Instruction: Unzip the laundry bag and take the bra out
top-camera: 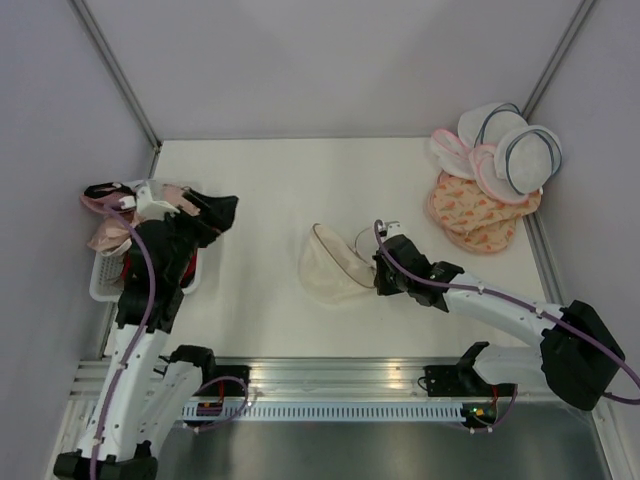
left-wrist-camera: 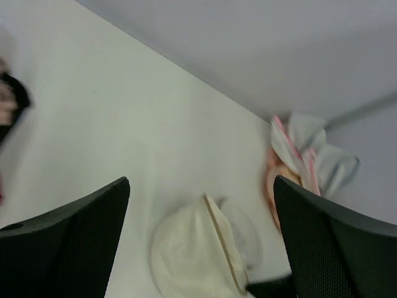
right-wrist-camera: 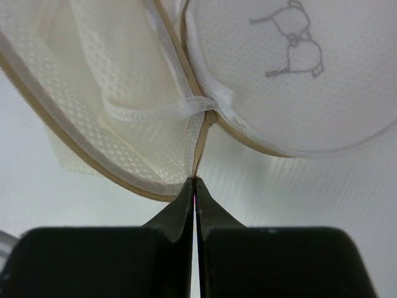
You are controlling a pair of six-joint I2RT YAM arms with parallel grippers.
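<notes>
The cream mesh laundry bag (top-camera: 330,265) lies mid-table, unzipped and spread into two halves. Its inside (right-wrist-camera: 118,93) is on the left and its face with the bra drawing (right-wrist-camera: 291,74) on the right. My right gripper (top-camera: 381,272) is shut on the bag's zipper edge, its tips (right-wrist-camera: 195,182) pinching where the halves meet. The dusty pink bra (top-camera: 105,205) with black straps lies on top of the basket at the far left. My left gripper (top-camera: 222,212) hangs beside that basket, open and holding nothing (left-wrist-camera: 201,186), facing the bag (left-wrist-camera: 192,254).
A white basket (top-camera: 100,285) with other garments stands at the left edge. White domed bags with pink trim and pink patterned flat bags (top-camera: 495,170) are piled at the back right. Walls close in the left, back and right; a metal rail (top-camera: 330,378) runs along the near edge.
</notes>
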